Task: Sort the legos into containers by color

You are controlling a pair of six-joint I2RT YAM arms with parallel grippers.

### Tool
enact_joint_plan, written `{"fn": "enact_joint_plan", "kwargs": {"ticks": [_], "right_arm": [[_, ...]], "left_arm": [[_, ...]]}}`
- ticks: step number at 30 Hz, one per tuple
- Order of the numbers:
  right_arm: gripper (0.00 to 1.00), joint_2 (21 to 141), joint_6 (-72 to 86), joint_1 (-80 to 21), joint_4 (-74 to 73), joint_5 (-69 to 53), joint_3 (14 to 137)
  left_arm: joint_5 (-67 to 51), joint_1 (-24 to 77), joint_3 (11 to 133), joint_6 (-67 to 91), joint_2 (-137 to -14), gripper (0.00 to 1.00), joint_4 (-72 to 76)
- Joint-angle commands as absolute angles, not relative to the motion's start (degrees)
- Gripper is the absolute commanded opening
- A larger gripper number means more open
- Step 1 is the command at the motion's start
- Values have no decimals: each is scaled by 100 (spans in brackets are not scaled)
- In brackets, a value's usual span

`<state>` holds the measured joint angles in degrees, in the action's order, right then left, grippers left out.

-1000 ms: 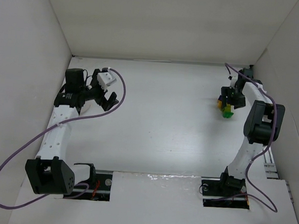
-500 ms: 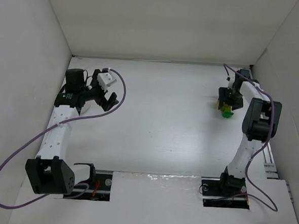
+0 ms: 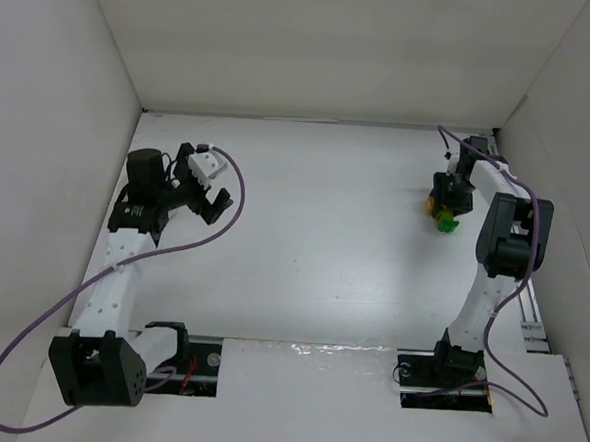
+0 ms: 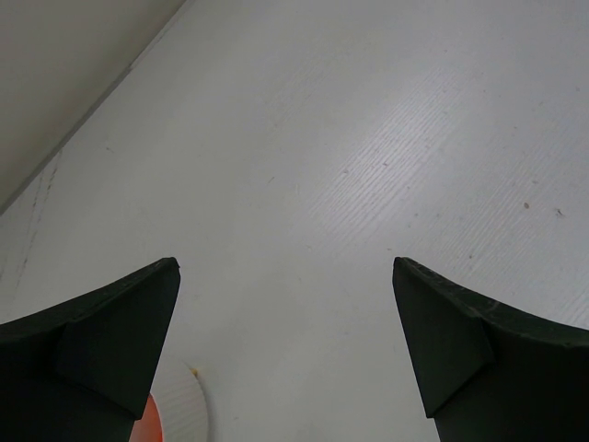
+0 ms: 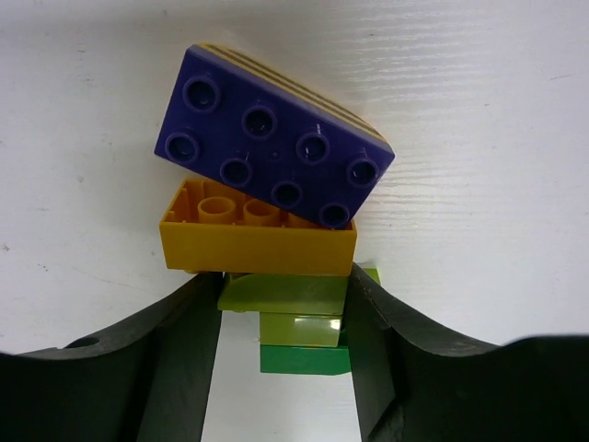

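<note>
In the right wrist view a purple-blue lego [image 5: 276, 152] lies tilted on a yellow-orange lego [image 5: 258, 238]. A lime lego [image 5: 290, 299] and a green lego [image 5: 304, 359] sit below them. My right gripper [image 5: 285, 276] has its fingers pressed against both sides of the lime lego. In the top view this pile [image 3: 441, 218] is at the far right, under the right gripper [image 3: 446, 202]. My left gripper [image 4: 285, 267] is open and empty. It hangs over the table at the far left [image 3: 208, 196]. The white bowl [image 4: 184, 405] shows beside its left finger, with something orange [image 4: 149, 425] inside.
White walls enclose the table on the left, far and right sides; the lego pile is close to the right wall [image 3: 570, 148]. Purple cables [image 3: 239, 183] loop off both arms.
My left arm has shifted slightly but its gripper has barely moved. My right gripper has settled a little farther onto the lego pile, which has shifted slightly left.
</note>
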<state>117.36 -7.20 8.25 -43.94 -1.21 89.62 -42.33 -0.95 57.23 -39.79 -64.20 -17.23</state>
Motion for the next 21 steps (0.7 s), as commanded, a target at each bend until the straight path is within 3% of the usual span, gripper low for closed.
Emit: {"fn": "enact_joint_plan", "kwargs": {"ticks": [1,2,6,12,17,21], "right_arm": [[18,11418,-650,616,-4411,-376,9043],[13,11226,-598,615,-4482,-543,9044],[10,10680,-352,142,-4605,-1326,9298],[0,10301,840,-807,-4018,-1968,9702],[0,10494,2054,-1379,-3535,-1854,10134],[0,10556,2890,-1905,-3059,-1592,10195]], "left_arm": [[-4140,-70,5161,-3297,-5767,100,-582],[-4140,-70,5037,-2974,-5513,100,-432],[-4200,-70,4378,-1814,-4984,100,674],[-4946,-70,4394,-528,-5359,100,896],[-5353,34,4325,631,-5634,100,1791],[-4513,868,3973,905,-5449,100,2373]]}}
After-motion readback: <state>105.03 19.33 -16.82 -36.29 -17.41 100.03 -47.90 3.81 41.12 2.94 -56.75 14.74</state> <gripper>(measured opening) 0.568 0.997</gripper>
